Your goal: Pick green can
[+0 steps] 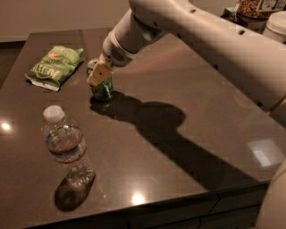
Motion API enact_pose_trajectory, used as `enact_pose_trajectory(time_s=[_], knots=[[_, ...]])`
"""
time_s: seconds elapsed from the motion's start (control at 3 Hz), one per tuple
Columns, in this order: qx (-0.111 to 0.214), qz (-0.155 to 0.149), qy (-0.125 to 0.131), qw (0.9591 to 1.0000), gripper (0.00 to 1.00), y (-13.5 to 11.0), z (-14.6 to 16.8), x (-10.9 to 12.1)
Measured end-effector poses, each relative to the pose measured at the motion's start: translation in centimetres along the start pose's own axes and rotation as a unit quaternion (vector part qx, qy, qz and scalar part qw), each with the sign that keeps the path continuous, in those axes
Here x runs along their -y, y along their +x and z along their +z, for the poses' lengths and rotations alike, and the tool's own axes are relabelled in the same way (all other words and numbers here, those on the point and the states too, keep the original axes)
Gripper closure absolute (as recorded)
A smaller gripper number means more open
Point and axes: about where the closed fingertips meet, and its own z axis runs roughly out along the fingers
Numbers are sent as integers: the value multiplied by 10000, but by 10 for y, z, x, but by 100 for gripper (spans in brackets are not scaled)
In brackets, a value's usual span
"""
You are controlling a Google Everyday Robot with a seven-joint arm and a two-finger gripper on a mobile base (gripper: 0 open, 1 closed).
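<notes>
Snack bag, bottle and tubs around a dark table [214,116]
A green chip bag [54,67] lies far left, just left of the gripper [100,77]. A clear water bottle [67,150] stands near left. A jar [254,8] and a white tub [276,24] sit far right.

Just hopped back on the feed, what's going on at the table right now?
The robot's arm reaches over the dark table, with the gripper down at the top of the green can. The can stands upright on the table, not yet lifted. A green chip bag lies to its left and a water bottle stands nearer the front edge, both apart from the gripper.
</notes>
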Motion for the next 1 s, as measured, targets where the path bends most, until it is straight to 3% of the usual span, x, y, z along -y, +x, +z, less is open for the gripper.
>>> enact_pose_trajectory(time_s=[0.33, 0.67, 1.0], knots=[[147, -101, -50, 9998, 91, -7, -26, -1], [368, -394, -205, 9983, 100, -23, -71, -11], [513, -720, -358, 9954, 100, -36, -106, -22]])
